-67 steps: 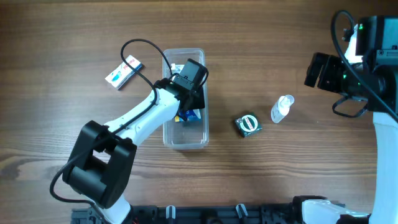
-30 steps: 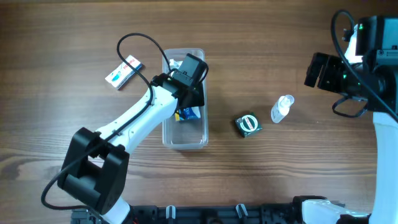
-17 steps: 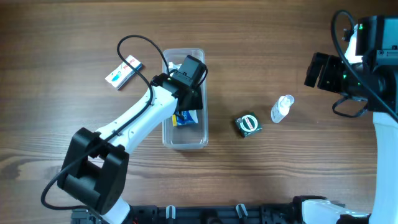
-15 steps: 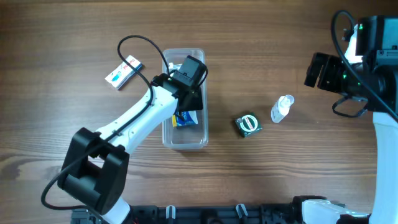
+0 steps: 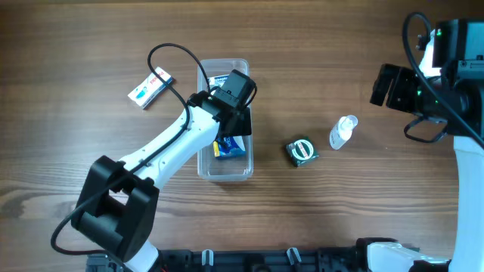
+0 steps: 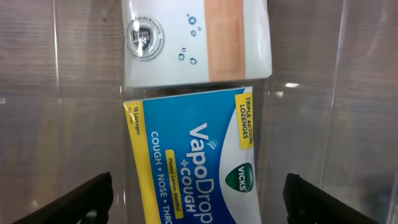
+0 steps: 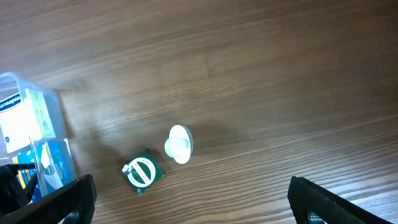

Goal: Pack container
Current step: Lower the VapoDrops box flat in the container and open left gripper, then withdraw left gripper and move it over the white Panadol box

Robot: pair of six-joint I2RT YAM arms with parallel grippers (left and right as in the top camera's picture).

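Note:
The clear plastic container lies lengthwise at the table's middle left. Inside it lie a blue and yellow lozenge box and a white bandage box, end to end. My left gripper hovers open over the container, its fingertips wide apart on either side of the blue box, holding nothing. My right gripper is raised at the far right, open and empty, its fingertips at the frame's lower corners. The container also shows in the right wrist view.
A small green box with a white ring and a small clear bottle lie right of the container. A white and blue packet lies to the container's upper left. The same green box and bottle show in the right wrist view.
My left gripper has shifted slightly toward the container's near end. The blue box now lies flat in the container. The right arm has not moved.

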